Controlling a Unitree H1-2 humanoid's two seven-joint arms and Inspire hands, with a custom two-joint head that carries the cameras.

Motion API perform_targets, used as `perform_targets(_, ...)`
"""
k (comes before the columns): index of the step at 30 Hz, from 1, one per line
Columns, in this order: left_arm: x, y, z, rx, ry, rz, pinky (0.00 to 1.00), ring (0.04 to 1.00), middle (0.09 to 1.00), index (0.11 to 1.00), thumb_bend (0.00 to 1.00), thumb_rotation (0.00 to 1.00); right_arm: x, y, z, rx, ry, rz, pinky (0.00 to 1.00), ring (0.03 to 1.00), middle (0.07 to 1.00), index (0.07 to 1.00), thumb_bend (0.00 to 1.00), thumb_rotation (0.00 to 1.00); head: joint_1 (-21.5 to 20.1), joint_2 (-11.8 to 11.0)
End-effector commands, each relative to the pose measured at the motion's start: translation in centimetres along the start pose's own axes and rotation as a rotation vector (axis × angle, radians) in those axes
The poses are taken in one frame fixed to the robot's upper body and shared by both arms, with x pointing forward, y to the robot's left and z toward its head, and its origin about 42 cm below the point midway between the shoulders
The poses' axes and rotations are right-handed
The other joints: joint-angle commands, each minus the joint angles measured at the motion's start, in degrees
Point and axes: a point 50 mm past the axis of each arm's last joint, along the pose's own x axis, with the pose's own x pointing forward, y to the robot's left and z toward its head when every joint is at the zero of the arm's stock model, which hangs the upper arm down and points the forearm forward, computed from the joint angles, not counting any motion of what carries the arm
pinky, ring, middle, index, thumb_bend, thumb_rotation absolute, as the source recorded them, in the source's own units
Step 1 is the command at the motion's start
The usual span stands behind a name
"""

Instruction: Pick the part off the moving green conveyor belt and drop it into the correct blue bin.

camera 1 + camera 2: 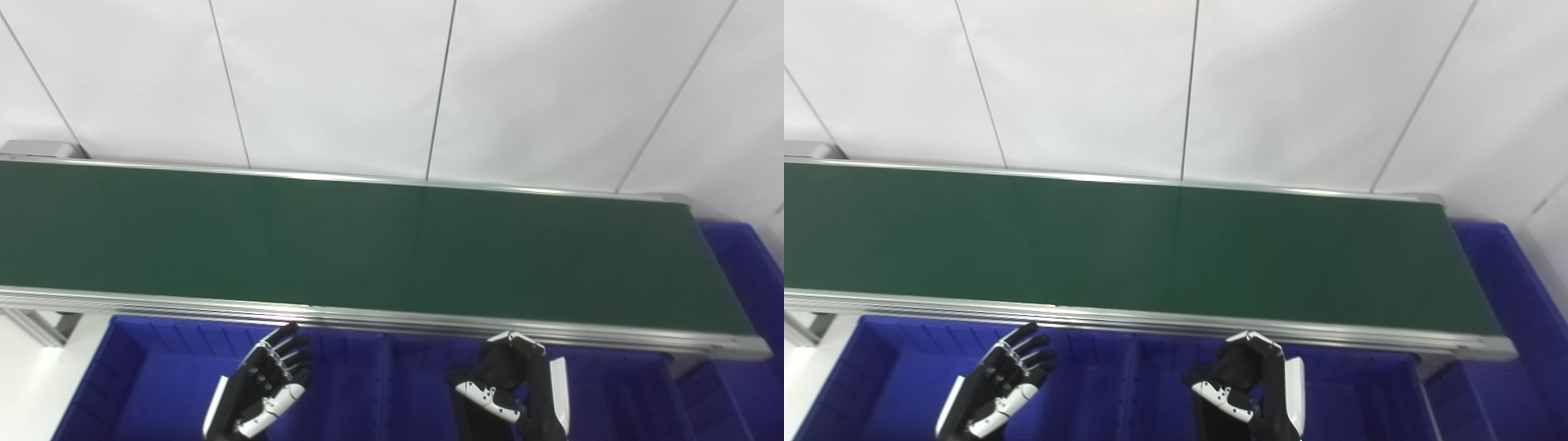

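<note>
Waiting by the near edge of the green conveyor belt [367, 245], where no part is seen, the left robot hand [269, 383] is held spread and the right robot hand [511, 386] curled on nothing, over the blue bins [153, 380], ready for timing.

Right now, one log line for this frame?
belt: no part in view | left hand: open, over blue bin | right hand: curled, nothing visibly held, above neighbouring bin

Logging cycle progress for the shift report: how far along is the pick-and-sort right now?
Nothing looks done: the green conveyor belt carries no part in view, and the visible parts of the blue bins show none dropped in. In hand: nothing. The left hand is open, fingers spread, over the bins; the right hand has its fingers curled, apparently on nothing. Left: waiting for a part, the pick, and the drop.
</note>
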Motion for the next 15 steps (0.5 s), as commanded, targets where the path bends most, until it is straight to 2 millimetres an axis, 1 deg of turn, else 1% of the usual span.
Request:
perform_targets(1, 0.3, -0.1, 1.1, -0.008, -0.046, -0.018, 0.67, 0.669, 0.725, 0.77, 0.51, 0.0, 0.6, -0.2, 0.0, 0.041, -0.025, -0.038, 0.07, 0.444, 0.139, 0.125, 0.51, 0.0, -0.23, 0.24)
perform_targets(5, 0.2, 0.1, 1.3, -0.01, -0.048, -0.021, 0.67, 0.674, 0.733, 0.779, 0.49, 0.0, 0.4, -1.3, -2.1, 0.04, 0.017, -0.074, 0.07, 0.444, 0.129, 0.121, 0.51, 0.0, -0.85, 0.76)
perform_targets(9, 0.1, 0.1, 1.3, -0.014, -0.043, -0.025, 0.68, 0.677, 0.738, 0.781, 0.49, 0.0, 0.5, -2.2, -3.0, 0.054, 0.102, -0.129, 0.06, 0.444, 0.125, 0.124, 0.51, 0.0, -0.77, 0.83)
perform_targets(11, 0.1, 0.0, 1.2, -0.014, -0.04, -0.024, 0.67, 0.673, 0.735, 0.779, 0.5, 0.0, 0.6, -2.6, -3.3, 0.085, 0.117, -0.125, 0.08, 0.444, 0.138, 0.145, 0.51, 0.0, -0.77, 0.83)
perform_targets(12, 0.2, 0.0, 1.2, -0.012, -0.04, -0.026, 0.67, 0.671, 0.732, 0.778, 0.51, 0.0, 0.6, -2.7, -3.3, 0.101, 0.116, -0.102, 0.1, 0.444, 0.176, 0.188, 0.51, 0.0, -0.77, 0.83)
perform_targets(13, 0.2, 0.0, 1.1, -0.01, -0.041, -0.028, 0.67, 0.67, 0.731, 0.778, 0.51, 0.0, 0.6, -2.8, -3.2, 0.111, 0.113, -0.078, 0.16, 0.436, 0.335, 0.275, 0.52, 0.0, -0.41, 0.83)
perform_targets(14, 0.2, -0.1, 1.1, -0.011, -0.041, -0.032, 0.66, 0.669, 0.73, 0.779, 0.51, 0.0, 0.6, -2.8, -3.0, 0.097, 0.105, -0.044, 0.24, 0.436, 0.435, 0.371, 0.53, 0.0, -0.41, 0.83)
perform_targets(15, 0.2, -0.1, 1.0, -0.012, -0.041, -0.034, 0.66, 0.669, 0.729, 0.778, 0.52, 0.0, 0.5, -2.8, -2.8, 0.082, 0.101, -0.019, 0.35, 0.489, 0.462, 0.484, 0.55, 0.0, -0.19, 0.75)
